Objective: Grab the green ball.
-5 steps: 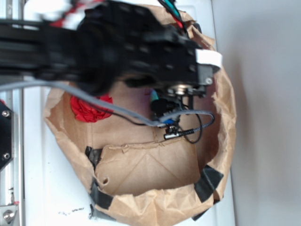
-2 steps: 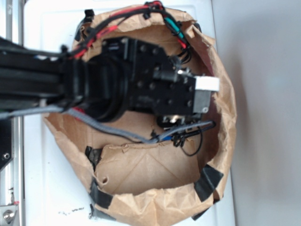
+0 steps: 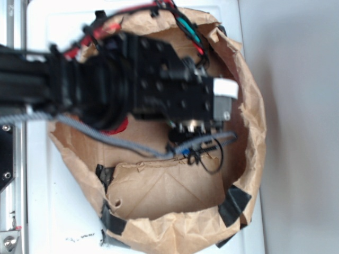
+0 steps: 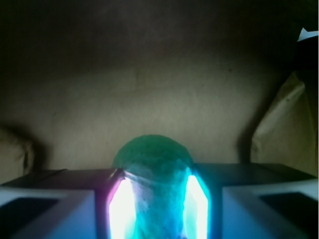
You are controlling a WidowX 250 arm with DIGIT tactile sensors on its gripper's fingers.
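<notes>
In the wrist view our hand (image 4: 158, 209) pinches the green ball (image 4: 152, 154) low in the frame, centred. We judge the grab made; only lifting it from the paper bag (image 3: 175, 233) remains.

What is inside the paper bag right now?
The brown paper bag holds the end effector, its fingers pressed on either side of the green ball, and a sliver of red wad. The arm covers most of the bag floor.

Exterior looks straight down on the paper bag (image 3: 249, 121); wrist peers close inside it.
</notes>
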